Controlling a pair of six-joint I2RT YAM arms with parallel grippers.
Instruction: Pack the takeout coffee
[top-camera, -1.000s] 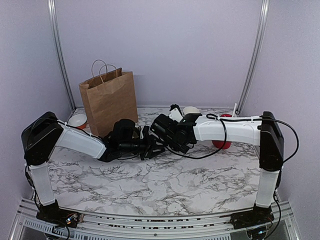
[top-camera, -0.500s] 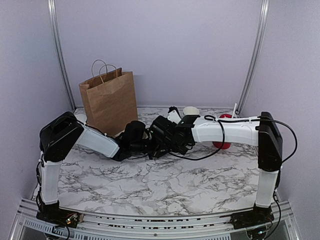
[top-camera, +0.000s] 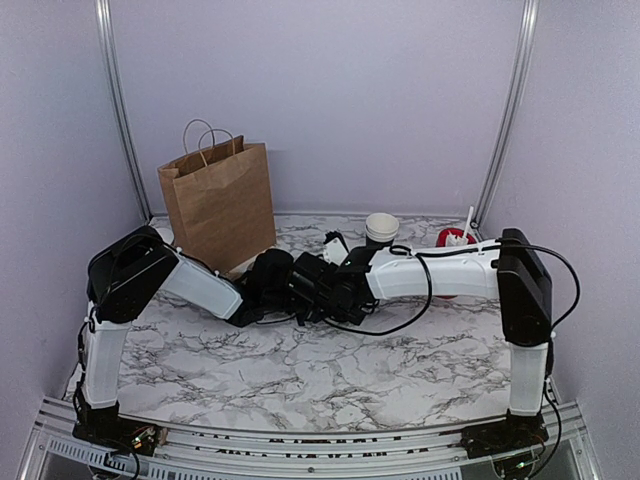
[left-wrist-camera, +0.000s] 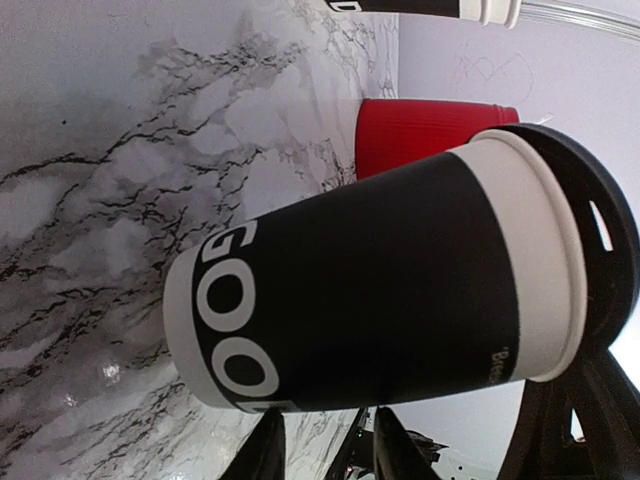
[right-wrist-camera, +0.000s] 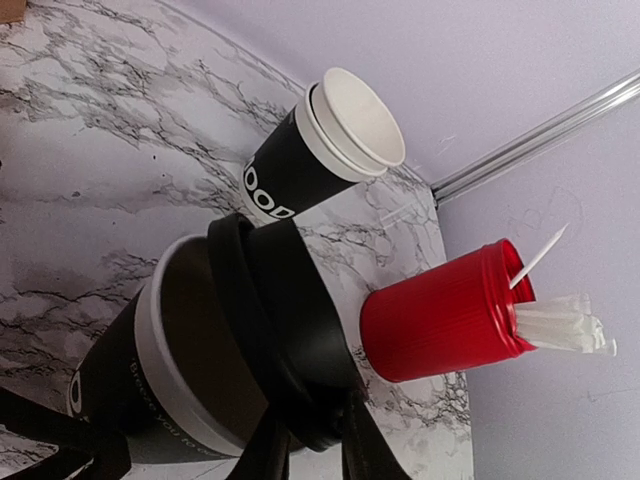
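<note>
Your right gripper (right-wrist-camera: 305, 445) is pinched on the edge of the black lid (right-wrist-camera: 285, 320). It holds the lid tilted against the white rim of the takeout coffee cup (left-wrist-camera: 370, 290). The lid is not seated flat, and much of the cup's mouth shows open beside it. Your left gripper (left-wrist-camera: 328, 450) is clamped around the cup's black wall, low down near the white lettering. The cup's base points toward the marble table (top-camera: 330, 370), but you cannot tell whether it touches. Taking the red cup (right-wrist-camera: 440, 310) of white sticks (right-wrist-camera: 560, 325) as your mark, the coffee cup is near it, on the left arm's side and closer to the arm bases. The nested stack of cups (right-wrist-camera: 310, 150) stands near the red cup, also on the left arm's side. The brown paper bag (top-camera: 218, 205) stands upright well apart from the red cup, farther along that same side.
</note>
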